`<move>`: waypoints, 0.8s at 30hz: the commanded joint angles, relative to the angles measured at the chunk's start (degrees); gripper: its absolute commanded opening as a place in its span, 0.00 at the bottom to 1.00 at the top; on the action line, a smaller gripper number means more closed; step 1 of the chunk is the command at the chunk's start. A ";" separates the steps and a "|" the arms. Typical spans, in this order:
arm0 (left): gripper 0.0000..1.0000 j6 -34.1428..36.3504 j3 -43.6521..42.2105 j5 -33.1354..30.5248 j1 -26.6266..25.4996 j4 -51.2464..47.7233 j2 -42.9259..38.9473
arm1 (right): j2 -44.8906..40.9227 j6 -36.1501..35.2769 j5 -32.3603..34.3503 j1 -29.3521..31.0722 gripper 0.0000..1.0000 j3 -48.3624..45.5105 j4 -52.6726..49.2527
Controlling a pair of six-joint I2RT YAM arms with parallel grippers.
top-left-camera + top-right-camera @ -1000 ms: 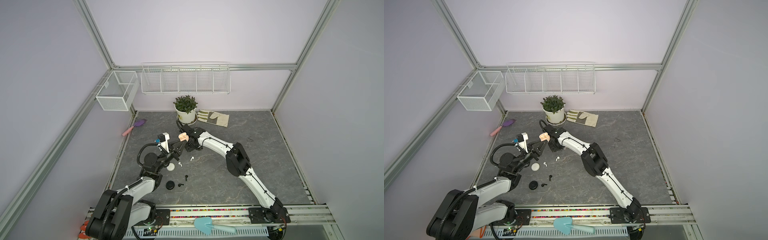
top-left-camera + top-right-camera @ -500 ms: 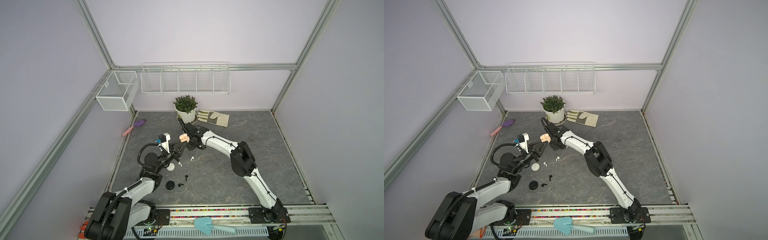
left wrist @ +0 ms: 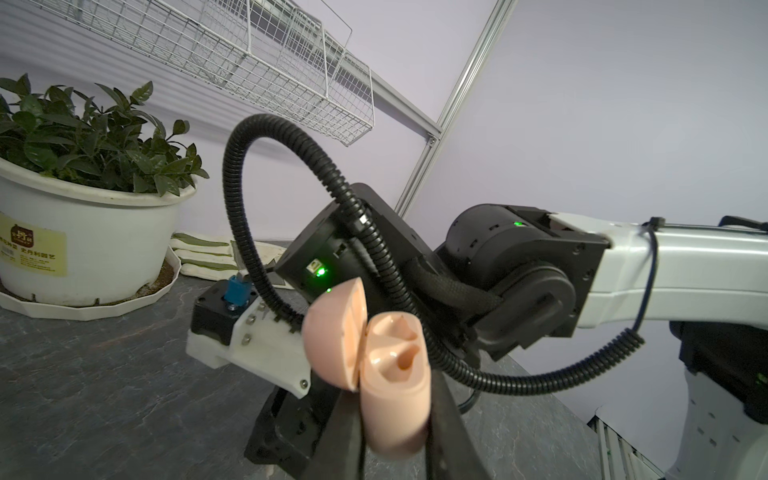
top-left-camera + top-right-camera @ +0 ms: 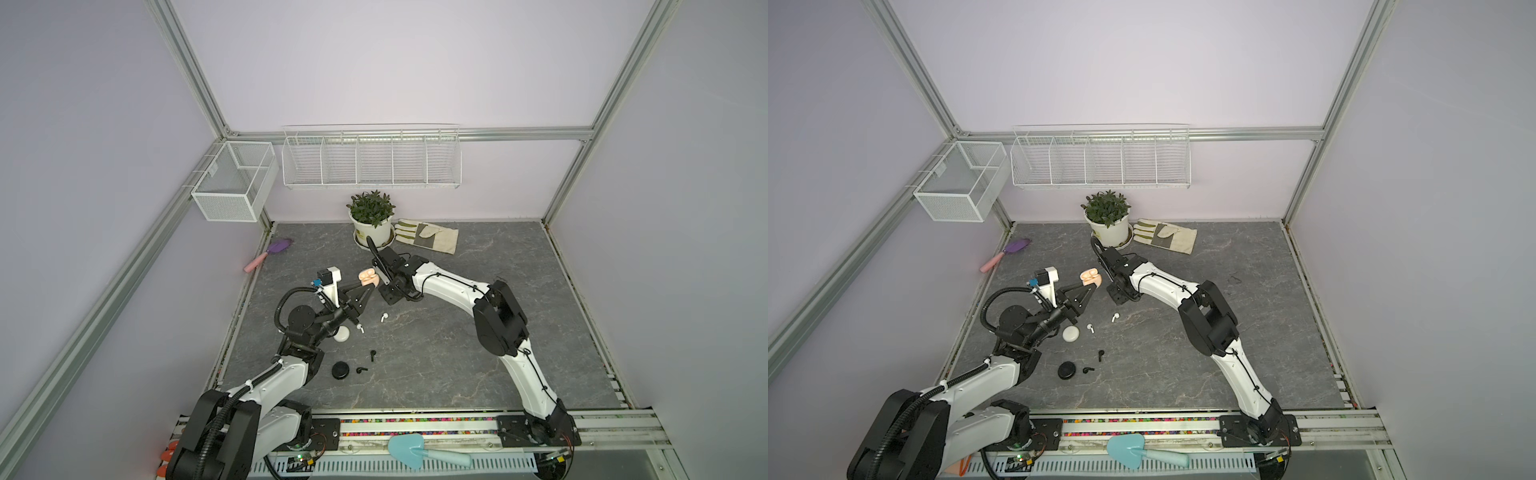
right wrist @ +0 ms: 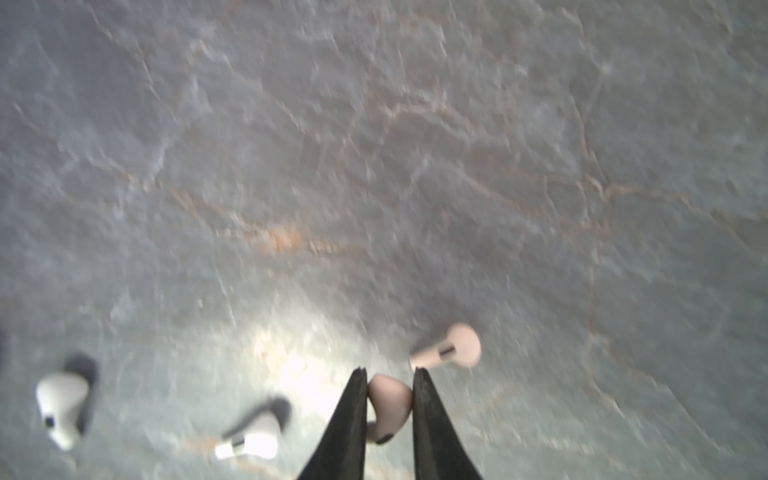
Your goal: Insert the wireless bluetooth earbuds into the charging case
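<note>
My left gripper (image 4: 368,286) (image 3: 392,399) is shut on the peach charging case (image 4: 369,277) (image 4: 1090,277) (image 3: 395,374) and holds it above the table, lid open and sockets showing. Just right of it, low over the table, my right gripper (image 4: 388,296) (image 5: 388,372) is shut on a pale pinkish earbud (image 5: 388,407). A matching earbud (image 5: 451,347) lies on the table near the fingertips. Two white earbuds (image 4: 383,317) (image 4: 360,328) and two black earbuds (image 4: 372,354) (image 4: 361,369) also lie loose on the table.
A round white case (image 4: 342,333) and a round black case (image 4: 340,370) sit by my left arm. A potted plant (image 4: 372,220) and a glove (image 4: 428,237) stand at the back, and a purple-and-pink brush (image 4: 270,253) lies at the left edge.
My right gripper has drawn away from the peach case, moving right and lower over the table. The left gripper and the case have stayed in place.
</note>
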 commanded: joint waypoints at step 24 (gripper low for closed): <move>0.00 2.02 1.24 1.69 -5.39 2.87 2.18 | -15.93 -1.45 -2.25 -0.43 0.23 -30.54 9.18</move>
